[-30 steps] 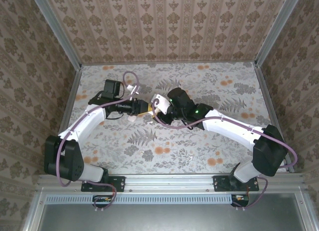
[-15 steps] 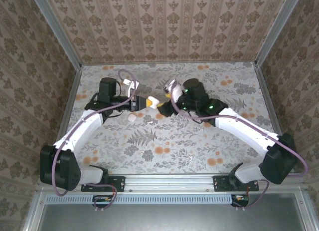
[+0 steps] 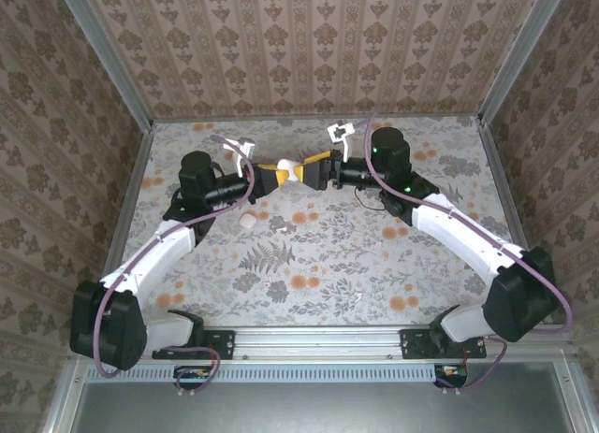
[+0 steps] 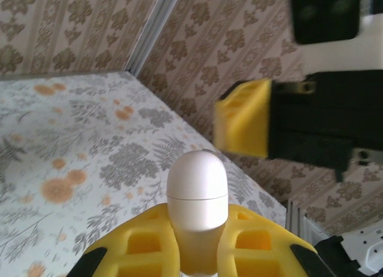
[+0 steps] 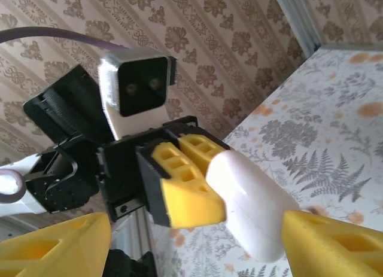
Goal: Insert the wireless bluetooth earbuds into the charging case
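Top external view: from the near edge, the left arm [image 3: 159, 246] and the right arm [image 3: 459, 232] angle inward over the floral bench [image 3: 421, 265]. A small white lump [image 3: 247, 222] lies on the bench just right of the left arm. Farther back, at the middle, the left gripper [image 3: 286, 174] is clenched on the charging case [image 3: 299, 170], which is held up off the bench. In the left wrist view the case's lid is closed along a thin seam. The right gripper [image 3: 314, 165] faces it, released. In the right wrist view its yellow fingers [image 5: 54, 247] are spread to either side of the case's free end. Whether they touch it I cannot tell.
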{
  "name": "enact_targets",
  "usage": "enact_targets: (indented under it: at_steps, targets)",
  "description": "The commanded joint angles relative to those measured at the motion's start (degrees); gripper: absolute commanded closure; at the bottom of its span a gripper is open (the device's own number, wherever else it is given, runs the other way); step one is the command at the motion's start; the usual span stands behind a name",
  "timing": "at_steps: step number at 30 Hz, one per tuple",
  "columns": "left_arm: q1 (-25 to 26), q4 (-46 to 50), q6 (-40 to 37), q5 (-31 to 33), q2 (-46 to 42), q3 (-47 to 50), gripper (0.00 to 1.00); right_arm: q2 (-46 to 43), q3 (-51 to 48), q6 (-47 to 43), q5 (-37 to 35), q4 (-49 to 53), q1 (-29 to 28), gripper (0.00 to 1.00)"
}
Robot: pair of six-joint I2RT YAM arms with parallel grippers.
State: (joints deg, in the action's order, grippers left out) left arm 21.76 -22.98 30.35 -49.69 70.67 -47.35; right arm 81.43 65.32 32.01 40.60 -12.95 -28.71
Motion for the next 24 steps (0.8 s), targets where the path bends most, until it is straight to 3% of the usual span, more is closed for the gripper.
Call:
enact_targets:
  at_steps: [1,10,18,24]
  targets:
    - [0.8,-7.8,5.0,-1.7,-1.8,0.0,1.0,1.2,-2.1,9.5,4.1,-9.0,1.6,0.24]
    - [2.4,-18.0,13.8,-3.5,0.7,-0.6,1.0,2.0,-3.1,12.6,7.0,-14.1,2.1,0.32]
    - [3.7,-20.6,15.9,-5.2,3.5,-1.9,1.0,2.3,-3.0,12.1,7.7,-15.3,2.3,0.66]
    - [3.7,-17.5,13.4,-5.1,2.2,-1.7,0.98,1.8,-3.2,8.4,9.7,-14.3,3.0,0.82]
